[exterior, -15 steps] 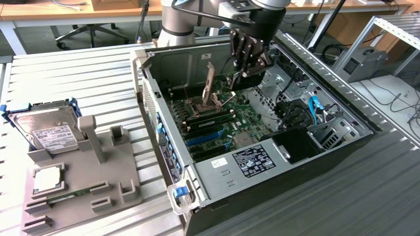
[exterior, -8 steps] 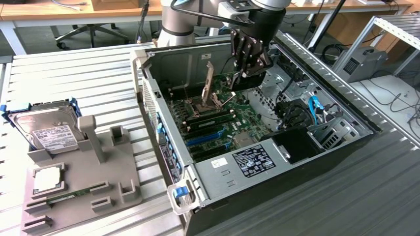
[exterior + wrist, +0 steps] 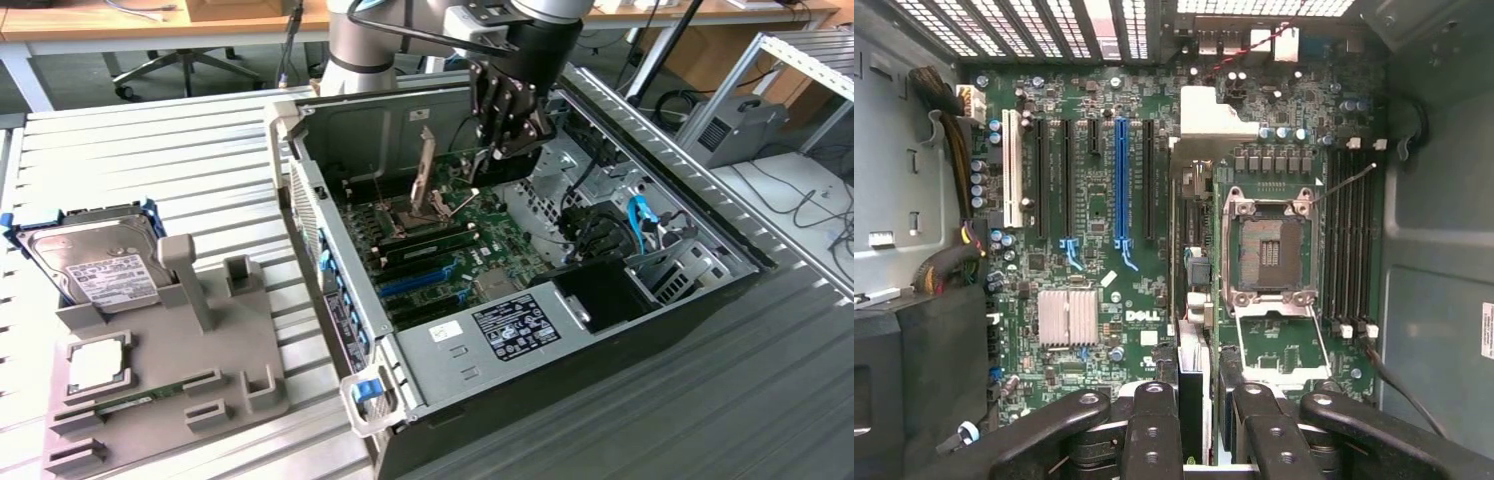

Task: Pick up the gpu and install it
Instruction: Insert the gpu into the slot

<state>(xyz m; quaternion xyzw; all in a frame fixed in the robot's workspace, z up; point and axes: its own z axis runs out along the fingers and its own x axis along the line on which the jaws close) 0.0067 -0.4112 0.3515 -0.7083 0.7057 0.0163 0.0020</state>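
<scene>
Holding the gpu [image 3: 1192, 300] on its edge, the black fingers [image 3: 1154, 420] are closed part way on the thin card, one on each side of it. In the exterior view the fingers [image 3: 511, 112] hang down from the arm [image 3: 541, 35] into the open computer case [image 3: 400, 380], and the gpu [image 3: 427, 165] stands upright just above the green board [image 3: 461, 245] inside. In the wrist view the card sits between the long black slots [image 3: 1149, 180] and the empty square chip socket [image 3: 1269, 250], close to the blue slot [image 3: 1121, 180]. A small silver block with fins [image 3: 1067, 317] lies further off on the board. Outside the case, on the exterior view's left, a grey holder [image 3: 200, 340] rests on the table [image 3: 134, 160]. It carries a silver hard drive [image 3: 96, 265], a square chip [image 3: 96, 365] and a small green stick [image 3: 140, 400].
</scene>
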